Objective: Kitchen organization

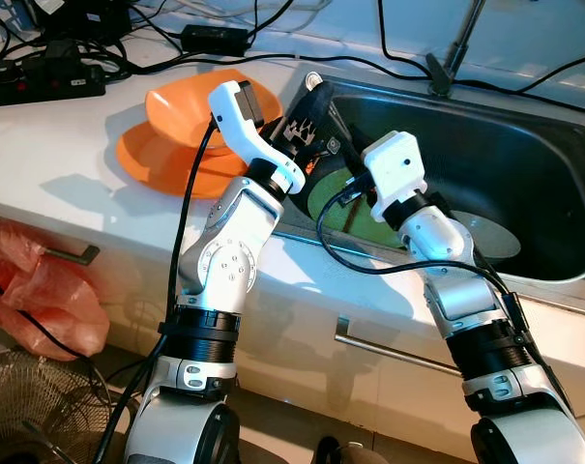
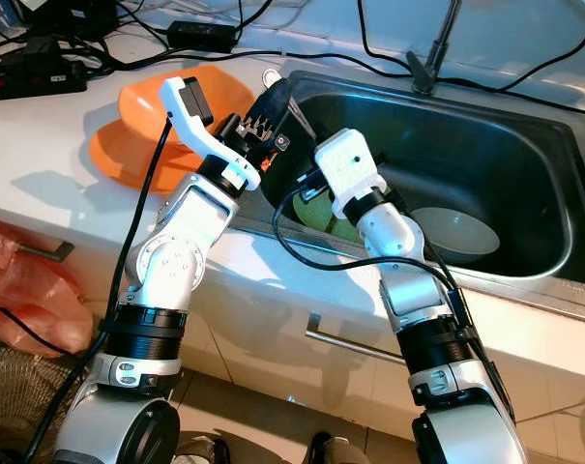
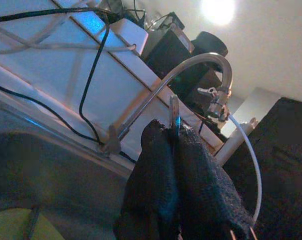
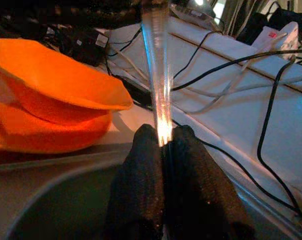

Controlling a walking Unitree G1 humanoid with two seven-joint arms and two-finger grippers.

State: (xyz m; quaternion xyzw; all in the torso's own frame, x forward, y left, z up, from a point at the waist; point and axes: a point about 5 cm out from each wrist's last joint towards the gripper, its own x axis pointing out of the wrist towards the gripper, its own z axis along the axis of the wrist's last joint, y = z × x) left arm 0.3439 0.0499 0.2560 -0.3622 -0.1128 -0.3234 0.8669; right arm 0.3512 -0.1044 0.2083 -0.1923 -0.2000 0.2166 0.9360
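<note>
Both pincers meet over the sink's (image 1: 553, 174) left end: left pincer (image 3: 173, 137) clamped on a thin metal utensil (image 3: 174, 112), right pincer (image 4: 164, 142) gripping a clear shiny handle (image 4: 158, 60); orange bowls (image 1: 176, 135) rest on the table (image 1: 50, 145).

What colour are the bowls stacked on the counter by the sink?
Orange. The bowls show best in the right wrist view.

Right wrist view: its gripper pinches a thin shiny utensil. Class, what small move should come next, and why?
Probably open the left gripper first: it and the right gripper are each shut on a thin shiny utensil above the sink, seemingly the same one, so moving either arm might bend it.
</note>
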